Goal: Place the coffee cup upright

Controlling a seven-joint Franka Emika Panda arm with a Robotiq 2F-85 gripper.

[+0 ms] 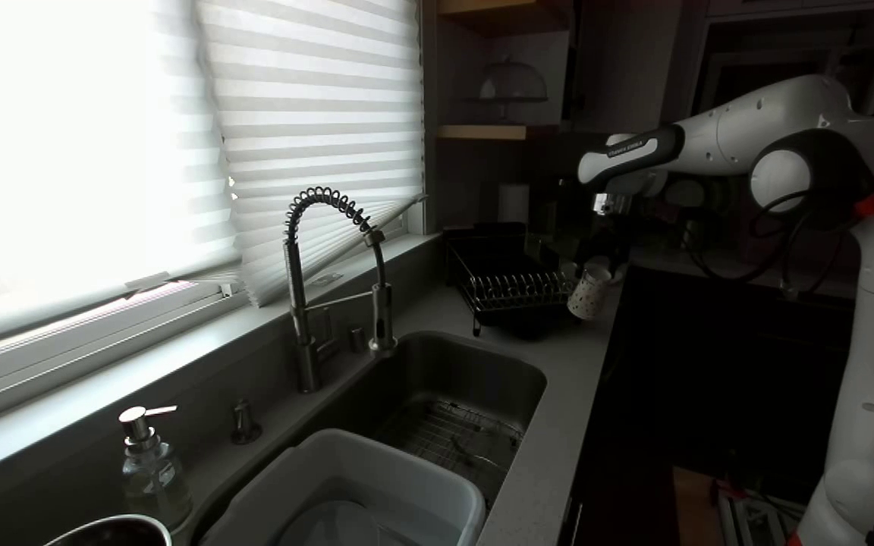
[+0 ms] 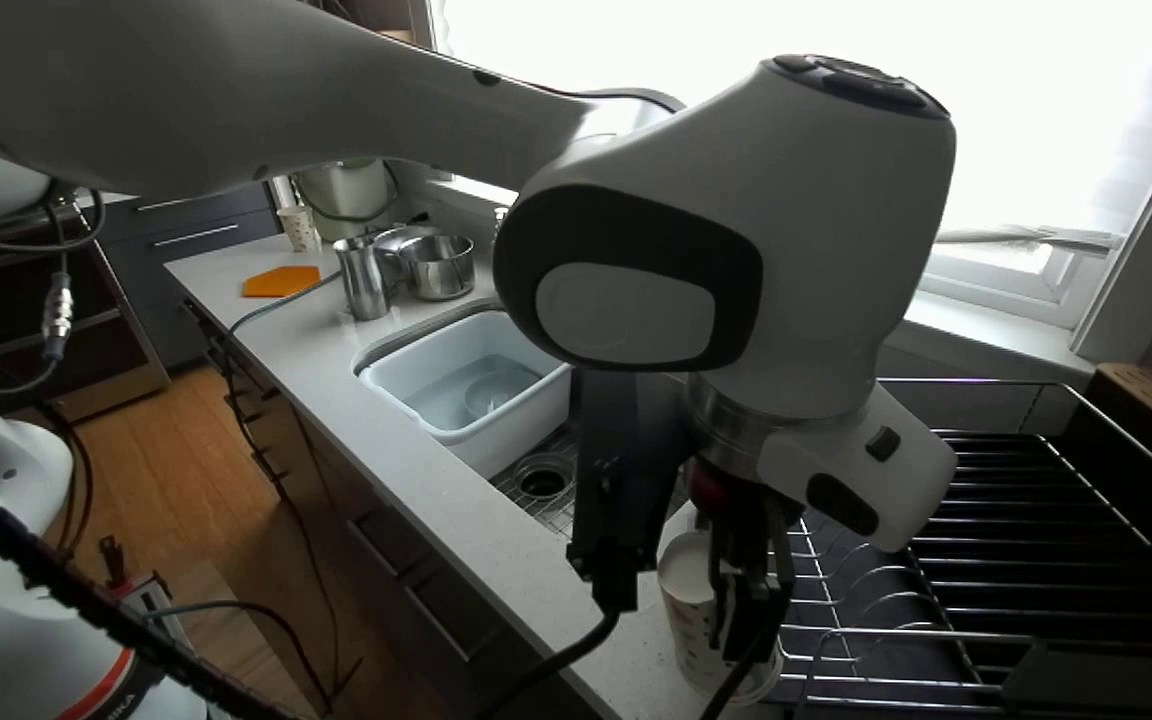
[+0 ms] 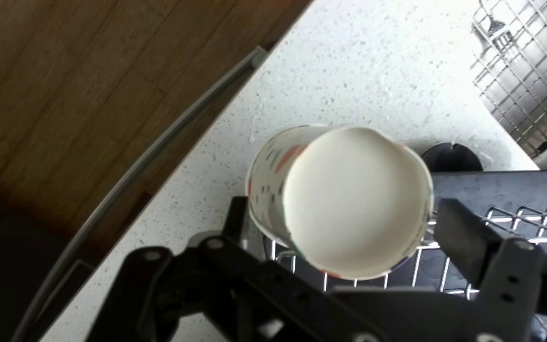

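- Wrist view: our coffee cup (image 3: 344, 202) is right between the two fingers, so we don't need a sideways reach, as we judge it; its axis is what matters.
- Long axis runs roughly along our reach but skewed: near end lower right in that view, facing the camera, far end upper left.
- We see a plain pale disc inside the near rim. We read it as the base, so the cup is probably mouth-down and wants turning over. Not certain.
- We can't tell if the cup rests on the counter (image 3: 373, 61) or hangs in the grip.
- Jaws: our gripper (image 3: 342, 216) is spread to about the cup's width, one finger (image 3: 236, 219) each side. Gaps look slim; we can't tell whether the pads press on the wall, so can't call it held.
- We'd confirm the squeeze before any lift; after that, a big wrist turn, we guess.
- Dish rack (image 2: 1026, 550) is just beside the cup, counter edge near on the opposite side. Turning there, we could clip the rack's wires.
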